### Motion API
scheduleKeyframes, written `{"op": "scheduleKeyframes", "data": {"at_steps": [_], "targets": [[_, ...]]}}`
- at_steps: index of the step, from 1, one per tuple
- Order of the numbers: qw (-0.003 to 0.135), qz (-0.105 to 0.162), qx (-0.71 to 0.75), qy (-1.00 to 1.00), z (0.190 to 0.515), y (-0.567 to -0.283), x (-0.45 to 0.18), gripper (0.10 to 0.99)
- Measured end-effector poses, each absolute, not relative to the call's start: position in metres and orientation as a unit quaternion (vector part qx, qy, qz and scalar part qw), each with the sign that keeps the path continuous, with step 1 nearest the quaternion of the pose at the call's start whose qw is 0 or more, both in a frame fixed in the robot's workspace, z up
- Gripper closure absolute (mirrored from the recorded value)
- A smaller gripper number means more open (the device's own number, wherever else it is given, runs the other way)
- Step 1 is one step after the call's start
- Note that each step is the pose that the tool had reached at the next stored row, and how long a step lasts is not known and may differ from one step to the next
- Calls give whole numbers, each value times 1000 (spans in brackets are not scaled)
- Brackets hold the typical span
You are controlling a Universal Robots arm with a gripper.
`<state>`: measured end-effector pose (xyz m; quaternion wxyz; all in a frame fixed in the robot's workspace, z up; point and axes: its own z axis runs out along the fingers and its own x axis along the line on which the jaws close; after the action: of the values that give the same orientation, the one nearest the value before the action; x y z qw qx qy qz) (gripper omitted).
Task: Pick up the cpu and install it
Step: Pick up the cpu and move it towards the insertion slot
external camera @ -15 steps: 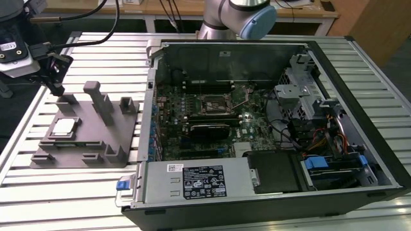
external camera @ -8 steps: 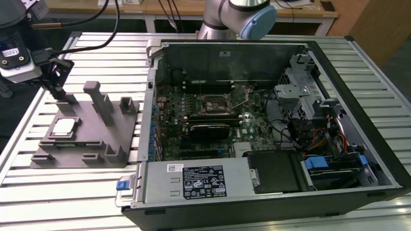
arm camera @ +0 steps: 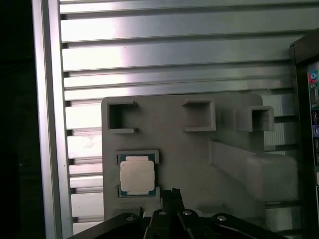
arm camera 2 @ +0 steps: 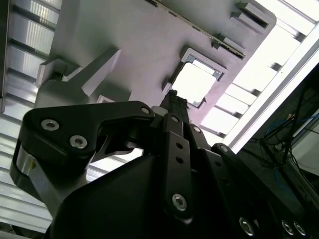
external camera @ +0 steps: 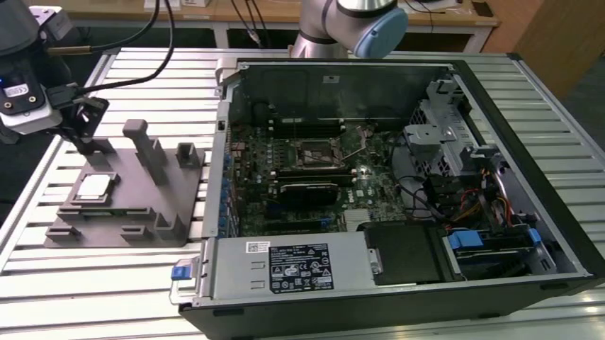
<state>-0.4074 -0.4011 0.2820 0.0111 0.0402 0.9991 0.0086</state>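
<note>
Slatted bench [external camera: 95,290] carries every item. Open computer case [external camera: 426,304] lies on it toward the exterior view's right, motherboard [external camera: 312,177] exposed. Grey plastic fixture [external camera: 132,212] sits just beside the case, on the exterior view's left. Hand [external camera: 87,145] hangs over the fixture's far part, clenched and grasping nothing. Cpu [external camera: 93,187] lies flat in its recess on the fixture, just beside the hand and offset from it toward the exterior camera; being square, it presents no long axis. Fixture posts [external camera: 137,138] stand between cpu and case; nothing stands between hand and cpu. Judgement: pickup not yet made.
</note>
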Motion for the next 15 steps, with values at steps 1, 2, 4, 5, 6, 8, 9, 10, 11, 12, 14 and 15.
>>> {"op": "scheduleKeyframes", "data": {"at_steps": [1,2,4,5,6,8,9,10,11,12,14,15], "targets": [[11,9,40,999,281,-402,-408,980],[11,9,40,999,279,-404,-408,980],[11,9,40,999,277,-406,-409,980],[11,9,40,999,275,-407,-410,980],[11,9,40,999,274,-408,-410,980],[11,9,40,999,270,-410,-412,980],[11,9,40,999,269,-410,-413,980],[11,9,40,999,267,-411,-414,980],[11,9,40,999,265,-412,-414,980],[11,9,40,999,263,-412,-415,980],[11,9,40,999,260,-413,-417,980],[11,9,40,999,258,-414,-418,980]]}}
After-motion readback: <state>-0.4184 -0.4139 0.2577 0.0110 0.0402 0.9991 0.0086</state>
